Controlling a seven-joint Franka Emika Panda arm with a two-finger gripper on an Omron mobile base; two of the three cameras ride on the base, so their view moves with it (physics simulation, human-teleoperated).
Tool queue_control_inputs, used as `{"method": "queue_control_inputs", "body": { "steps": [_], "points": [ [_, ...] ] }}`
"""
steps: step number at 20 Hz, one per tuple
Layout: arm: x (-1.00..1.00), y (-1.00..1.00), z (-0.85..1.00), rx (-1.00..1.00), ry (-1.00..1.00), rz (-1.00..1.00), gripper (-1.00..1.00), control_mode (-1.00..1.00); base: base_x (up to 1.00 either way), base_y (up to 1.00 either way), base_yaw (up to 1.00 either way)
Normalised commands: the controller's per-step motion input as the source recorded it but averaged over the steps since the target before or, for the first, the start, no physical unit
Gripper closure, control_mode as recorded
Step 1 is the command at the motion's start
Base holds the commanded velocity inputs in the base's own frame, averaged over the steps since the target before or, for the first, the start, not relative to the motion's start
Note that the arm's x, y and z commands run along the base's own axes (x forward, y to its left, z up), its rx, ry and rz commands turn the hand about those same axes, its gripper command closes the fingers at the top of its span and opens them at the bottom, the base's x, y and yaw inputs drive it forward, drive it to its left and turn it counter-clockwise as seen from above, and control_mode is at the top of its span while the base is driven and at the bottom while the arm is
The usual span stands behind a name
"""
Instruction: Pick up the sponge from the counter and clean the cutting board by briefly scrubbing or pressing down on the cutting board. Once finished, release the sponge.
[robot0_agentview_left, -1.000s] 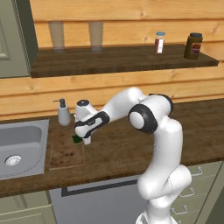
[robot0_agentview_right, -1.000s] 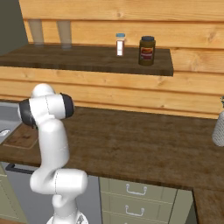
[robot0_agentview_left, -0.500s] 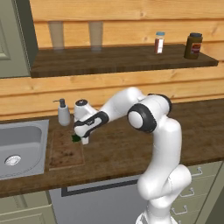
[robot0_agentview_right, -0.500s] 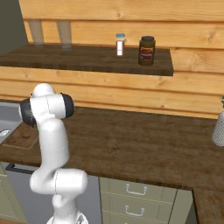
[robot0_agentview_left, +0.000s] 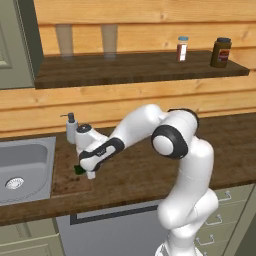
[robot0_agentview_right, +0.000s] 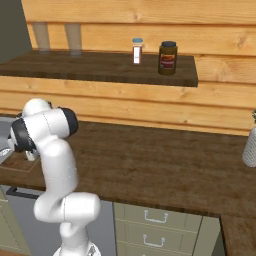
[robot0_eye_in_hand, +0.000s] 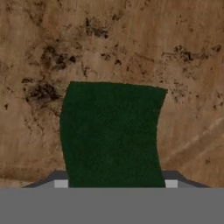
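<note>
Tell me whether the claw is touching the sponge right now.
Touching. In the hand view the sponge sits squeezed between the claw's two fingertips, its left side bowed outward and its right side inward, over the stained cutting board.

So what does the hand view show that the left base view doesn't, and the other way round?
Hand view: a closer look at the dark stains on the cutting board, and the sponge between the fingertips.

Left base view: the sink, soap dispenser, shelf with jars, and the arm over the counter.

Both: sponge, board, gripper.
</note>
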Motion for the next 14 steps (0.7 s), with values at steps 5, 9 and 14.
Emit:
{"method": "queue_control_inputs", "body": {
  "steps": [5, 9, 14],
  "points": [
    [-1.0, 0.07, -0.2, 0.0, -0.02, 0.01, 1.0, -1.0, 0.0, 0.0, 0.0],
    [-0.8, -0.01, -0.21, 0.02, 0.0, 0.0, 1.0, -1.0, 0.0, 0.0, 0.0],
    [-0.04, -0.82, -0.01, 0.18, 0.0, -0.02, 1.0, -1.0, 0.0, 0.0, 0.0]
  ]
}}
